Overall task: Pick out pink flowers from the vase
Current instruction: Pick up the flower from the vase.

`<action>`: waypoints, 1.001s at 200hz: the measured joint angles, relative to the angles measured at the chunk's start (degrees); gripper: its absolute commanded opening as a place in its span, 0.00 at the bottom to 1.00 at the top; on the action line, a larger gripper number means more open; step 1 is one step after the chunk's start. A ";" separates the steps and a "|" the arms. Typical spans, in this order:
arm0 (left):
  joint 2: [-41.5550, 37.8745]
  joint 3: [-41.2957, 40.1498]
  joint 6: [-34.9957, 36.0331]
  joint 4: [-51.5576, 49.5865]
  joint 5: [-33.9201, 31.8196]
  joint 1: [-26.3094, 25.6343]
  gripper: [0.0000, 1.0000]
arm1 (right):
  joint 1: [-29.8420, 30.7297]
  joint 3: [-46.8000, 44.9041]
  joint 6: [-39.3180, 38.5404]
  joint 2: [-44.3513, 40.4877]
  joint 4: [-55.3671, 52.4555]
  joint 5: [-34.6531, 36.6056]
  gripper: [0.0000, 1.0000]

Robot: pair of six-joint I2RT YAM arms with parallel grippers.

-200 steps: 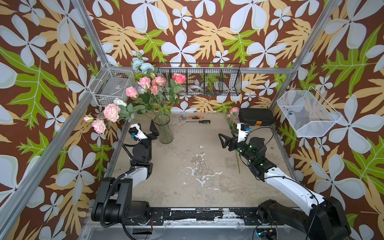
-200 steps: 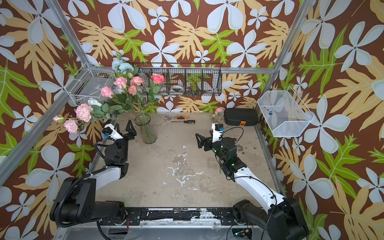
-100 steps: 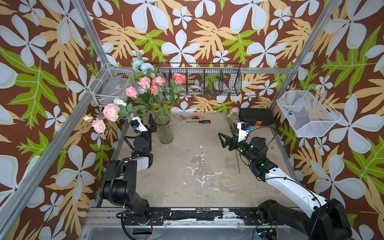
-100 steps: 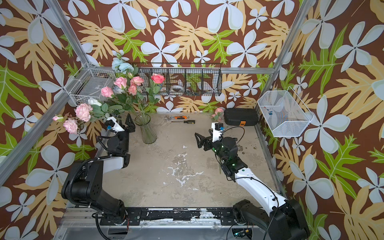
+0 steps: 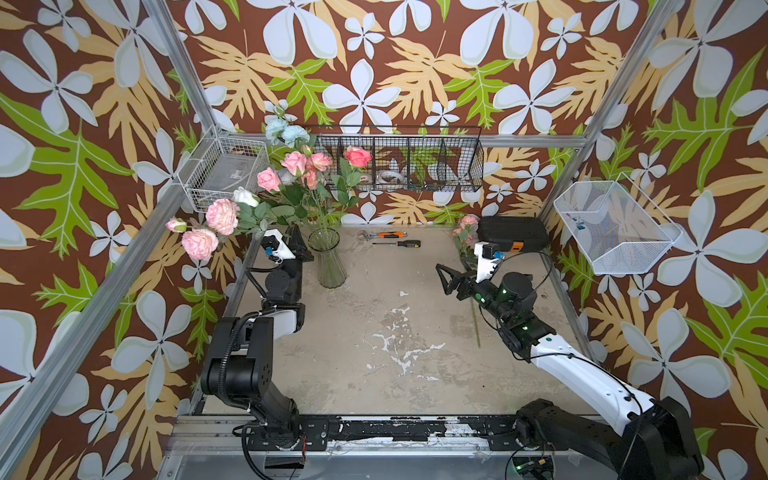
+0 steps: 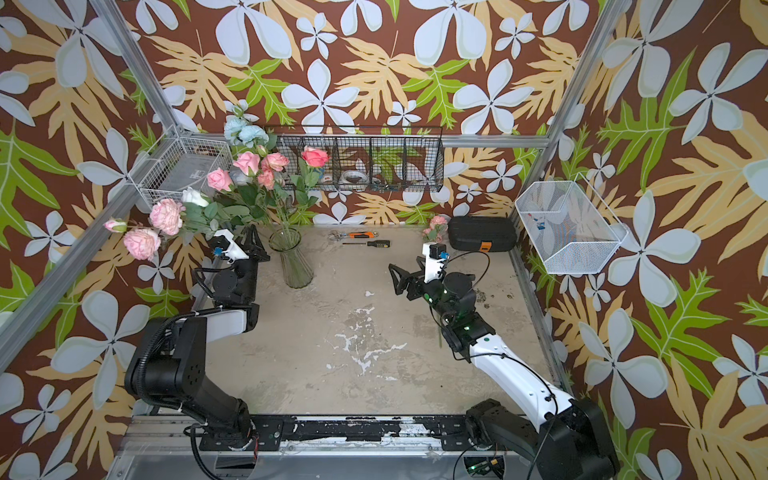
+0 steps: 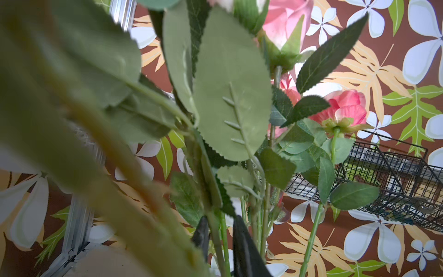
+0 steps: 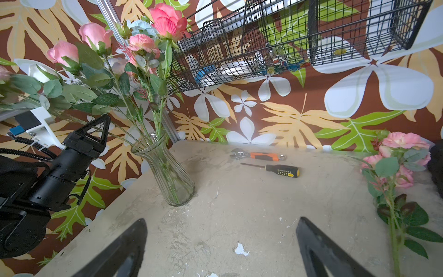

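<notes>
The ribbed glass vase [image 5: 328,259] [image 6: 293,262] [image 8: 167,172] stands at the back left of the table. It holds pink flowers [image 5: 270,178] [image 6: 219,178] [image 8: 167,20], and two pink ruffled blooms [image 5: 222,216] lean far out to its left. My left gripper [image 5: 298,239] [image 6: 252,243] [image 7: 220,237] sits just left of the vase rim. It is shut on thin green flower stems [image 7: 224,239]; leaves hide which blooms they carry. My right gripper [image 5: 446,278] [image 6: 399,278] [image 8: 220,239] hangs open and empty over the table. Another pink flower [image 5: 467,226] [image 8: 402,148] lies on the table's right side.
A white rose [image 5: 245,196] and pale blue flowers [image 5: 286,131] share the vase. A wrench [image 5: 384,235], a screwdriver [image 5: 401,244] and a black case [image 5: 513,237] lie along the back. A black wire basket [image 5: 399,166] and white baskets [image 5: 224,170] [image 5: 615,228] hang on the walls.
My left gripper has moved up and back to the stems beside the vase rim and closed on them. The right arm has stayed where it was.
</notes>
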 measured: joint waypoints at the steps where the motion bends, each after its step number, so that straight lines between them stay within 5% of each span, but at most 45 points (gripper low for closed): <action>1: -0.02 0.02 0.02 -0.02 0.07 0.00 0.04 | 0.00 0.00 0.00 0.02 0.00 0.00 0.96; 82: -1.97 1.31 1.66 -3.15 1.40 0.09 0.04 | 0.00 0.42 0.44 -0.11 -0.07 -1.57 0.97; 200: -5.16 -3.17 1.44 -3.15 1.03 0.09 0.17 | 0.00 0.61 0.85 0.48 -0.04 -2.69 0.97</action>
